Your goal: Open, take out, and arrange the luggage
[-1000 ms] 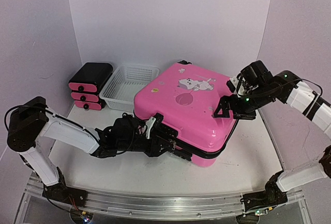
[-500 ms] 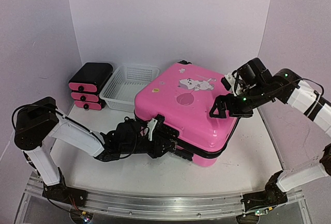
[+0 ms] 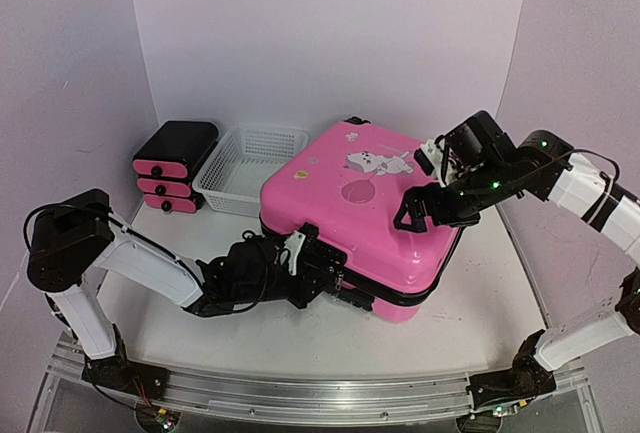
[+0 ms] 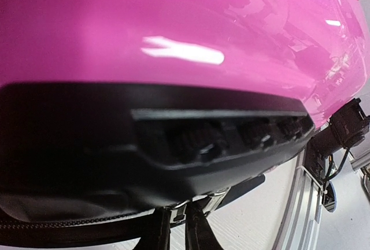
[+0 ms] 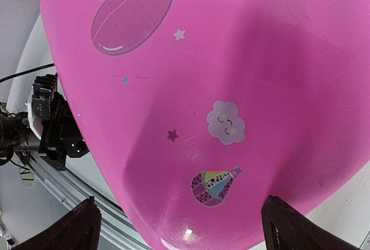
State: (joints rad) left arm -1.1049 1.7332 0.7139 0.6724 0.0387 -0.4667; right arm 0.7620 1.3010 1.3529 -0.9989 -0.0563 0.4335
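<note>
Jaws — right jaws wide over the luggage [image 5: 260, 59], plain only from the wrist; left jaws, nearly shut.

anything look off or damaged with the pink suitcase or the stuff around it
Nothing looks damaged or spilled. The luggage lies flat and shut, turned diagonal to the table edge; the basket and drawer unit sit upright at the back left.

Closed pink luggage [image 3: 355, 215], flat; stickered
</note>
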